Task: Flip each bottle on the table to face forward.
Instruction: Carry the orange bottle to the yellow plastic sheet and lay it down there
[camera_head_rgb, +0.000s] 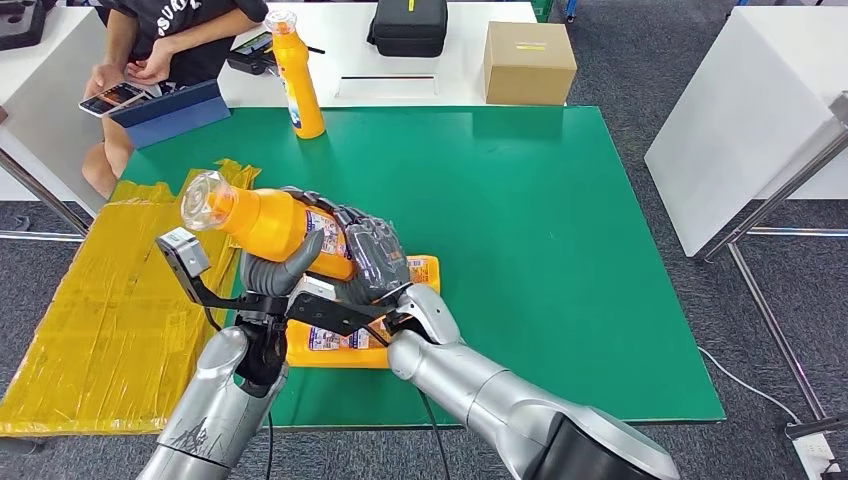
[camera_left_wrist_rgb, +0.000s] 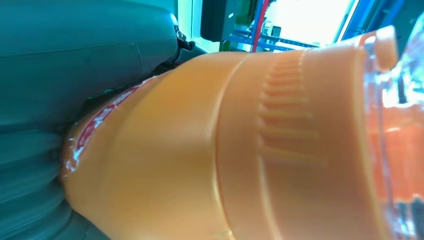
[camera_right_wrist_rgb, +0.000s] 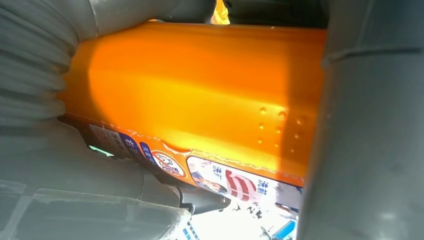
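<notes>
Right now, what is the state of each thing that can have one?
Held bottle: lifted, tilted on its side, clear cap on.
Left robot hand: grips the held bottle.
Right robot hand: grips the held bottle.
Far bottle: upright, capped.
Flat bottle: lying down under the hands.
Box: closed.

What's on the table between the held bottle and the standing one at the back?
Head view: bare green table between held bottle and standing bottle.

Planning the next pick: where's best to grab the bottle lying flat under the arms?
Probably the flat bottle by its broad body, from above, fingers across its width: it lies label-up on the table. Both hands hold another bottle above it.
</notes>
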